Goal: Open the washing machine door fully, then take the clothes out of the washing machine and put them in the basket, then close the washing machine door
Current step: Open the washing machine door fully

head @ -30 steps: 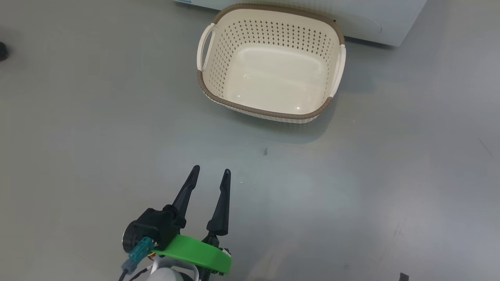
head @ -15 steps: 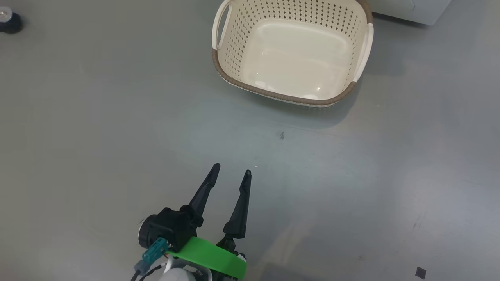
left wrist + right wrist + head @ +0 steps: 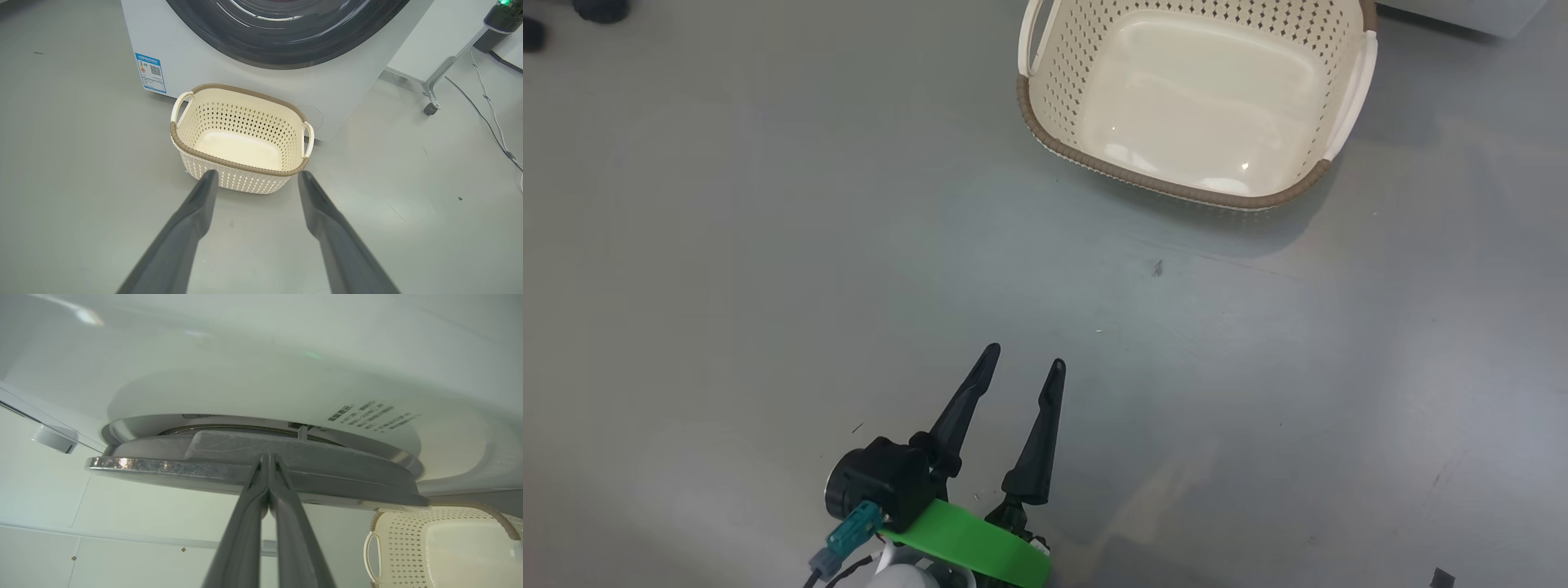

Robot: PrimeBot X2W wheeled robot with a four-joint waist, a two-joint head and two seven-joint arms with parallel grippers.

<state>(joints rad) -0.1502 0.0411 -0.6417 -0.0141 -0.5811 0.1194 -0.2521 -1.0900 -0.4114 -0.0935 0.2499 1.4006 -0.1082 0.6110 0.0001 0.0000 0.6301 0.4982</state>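
The basket [image 3: 1176,189] is sitting ahead of the left tool [image 3: 1024,358], which is hanging spread wide and empty. The right tool [image 3: 268,457], squeezed tight, is touching the washing machine door [image 3: 163,467].

Bright overhead light glints in the basket [image 3: 1176,189], soft shadow beside; wrist-view edges seem warped.
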